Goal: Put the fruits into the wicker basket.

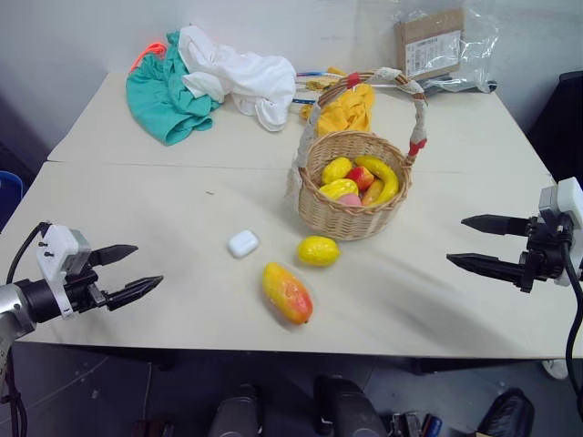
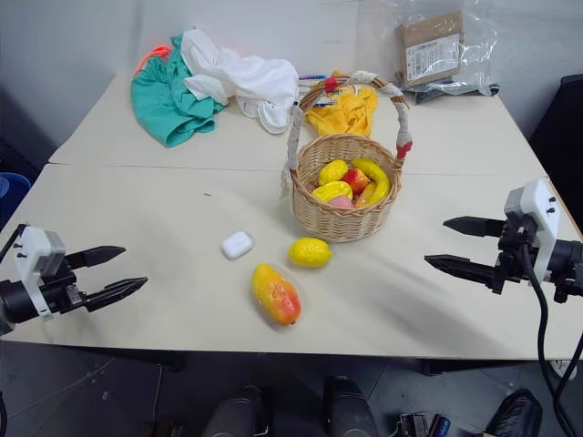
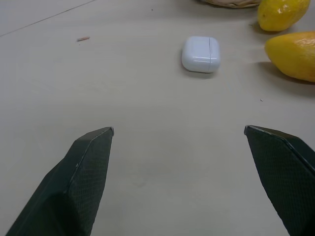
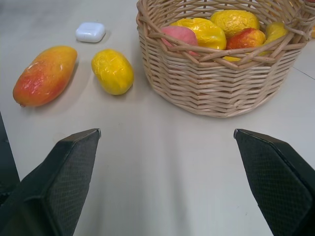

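An orange-red and yellow mango (image 1: 287, 292) lies on the table near its front edge. A yellow lemon (image 1: 318, 250) rests just behind it, close to the wicker basket (image 1: 353, 216). The basket stands upright mid-table with several yellow and red fruits inside and a banded arched handle. My left gripper (image 1: 137, 269) hovers open at the table's front left, well apart from the mango. My right gripper (image 1: 463, 241) hovers open at the right, pointing toward the basket. Both are empty.
A small white case (image 1: 242, 243) lies left of the lemon. A pile of teal and white cloth (image 1: 205, 80) sits at the back left, a yellow cloth (image 1: 346, 109) behind the basket, and a bagged cardboard box (image 1: 430, 43) at the back right.
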{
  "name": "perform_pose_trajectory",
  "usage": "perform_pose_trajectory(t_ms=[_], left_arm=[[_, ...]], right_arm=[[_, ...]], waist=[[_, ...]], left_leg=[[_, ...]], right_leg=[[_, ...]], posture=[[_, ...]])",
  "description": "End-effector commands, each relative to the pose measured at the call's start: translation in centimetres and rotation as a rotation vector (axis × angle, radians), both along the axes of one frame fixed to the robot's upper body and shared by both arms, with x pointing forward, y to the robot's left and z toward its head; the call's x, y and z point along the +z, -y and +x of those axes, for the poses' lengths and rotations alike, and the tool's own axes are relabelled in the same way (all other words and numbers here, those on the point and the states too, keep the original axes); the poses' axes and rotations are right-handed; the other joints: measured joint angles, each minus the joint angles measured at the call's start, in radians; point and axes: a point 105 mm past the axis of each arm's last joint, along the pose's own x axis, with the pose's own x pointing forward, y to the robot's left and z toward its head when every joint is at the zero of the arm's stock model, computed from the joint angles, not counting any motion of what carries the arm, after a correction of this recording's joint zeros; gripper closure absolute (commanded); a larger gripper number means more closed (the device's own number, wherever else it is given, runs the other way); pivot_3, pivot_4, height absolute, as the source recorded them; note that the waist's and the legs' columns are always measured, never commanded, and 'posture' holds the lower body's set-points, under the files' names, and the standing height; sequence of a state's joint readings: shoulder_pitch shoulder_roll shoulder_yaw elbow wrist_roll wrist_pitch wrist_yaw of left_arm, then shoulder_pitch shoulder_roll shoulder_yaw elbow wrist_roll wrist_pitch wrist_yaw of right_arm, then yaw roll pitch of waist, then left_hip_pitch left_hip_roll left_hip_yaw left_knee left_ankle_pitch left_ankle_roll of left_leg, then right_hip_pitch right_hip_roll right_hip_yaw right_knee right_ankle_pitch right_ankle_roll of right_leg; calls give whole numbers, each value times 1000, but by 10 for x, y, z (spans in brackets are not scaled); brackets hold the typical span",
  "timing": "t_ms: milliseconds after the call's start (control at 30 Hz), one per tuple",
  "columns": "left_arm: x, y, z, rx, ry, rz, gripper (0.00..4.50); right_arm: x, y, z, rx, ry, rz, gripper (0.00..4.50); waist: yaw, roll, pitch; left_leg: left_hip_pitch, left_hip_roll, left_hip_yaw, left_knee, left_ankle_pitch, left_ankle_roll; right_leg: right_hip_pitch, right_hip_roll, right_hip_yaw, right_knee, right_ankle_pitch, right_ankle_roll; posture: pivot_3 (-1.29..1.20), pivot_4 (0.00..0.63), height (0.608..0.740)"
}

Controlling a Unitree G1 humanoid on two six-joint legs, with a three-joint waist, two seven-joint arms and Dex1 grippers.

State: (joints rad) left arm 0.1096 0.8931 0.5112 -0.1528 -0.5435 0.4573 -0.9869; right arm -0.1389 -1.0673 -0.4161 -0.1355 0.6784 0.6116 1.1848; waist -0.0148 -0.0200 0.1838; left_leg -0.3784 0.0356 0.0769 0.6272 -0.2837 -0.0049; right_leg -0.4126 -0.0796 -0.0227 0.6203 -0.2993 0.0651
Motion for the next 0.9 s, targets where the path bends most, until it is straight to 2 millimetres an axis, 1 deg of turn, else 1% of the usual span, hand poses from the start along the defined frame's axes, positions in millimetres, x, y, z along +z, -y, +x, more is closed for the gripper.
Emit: perform_pose_trajectory(t_ms=[33,167,533,700,800,900], left_arm=[[7,2,-4,-18,29,21,25],[9,0,0,13,45,8,25],[9,0,0,6,46,20,25],[12,-1,4,12,50,1,25],[13,3,7,3,57,-17,25],[17,13,16,-23,72,-43,25]], right_arm=[[16,0,-1,4,69,-23,0],[16,-1,0,4,73,-26,0],[14,-2,1,-5,81,-31,0],[14,-3,2,-6,85,-36,0],[16,-3,2,-9,90,-36,0],[21,-9,-3,17,48,3,0]], waist=[[-1,0,0],[-8,0,0],[-14,0,0],[-13,0,0],[-13,0,0],[-12,0,0]], left_leg=[[0,0,0,0,0,0],[0,0,0,0,0,0],[0,0,0,0,0,0],[0,0,0,0,0,0],[0,0,0,0,0,0],[0,0,0,1,0,0]], right_leg=[[0,0,0,0,0,0],[0,0,0,0,0,0],[0,0,0,0,0,0],[0,0,0,1,0,0],[0,0,0,1,0,0],[0,0,0,1,0,0]], posture=[[0,150,740],[0,150,740],[0,150,740],[0,150,740],[0,150,740],[0,150,740]])
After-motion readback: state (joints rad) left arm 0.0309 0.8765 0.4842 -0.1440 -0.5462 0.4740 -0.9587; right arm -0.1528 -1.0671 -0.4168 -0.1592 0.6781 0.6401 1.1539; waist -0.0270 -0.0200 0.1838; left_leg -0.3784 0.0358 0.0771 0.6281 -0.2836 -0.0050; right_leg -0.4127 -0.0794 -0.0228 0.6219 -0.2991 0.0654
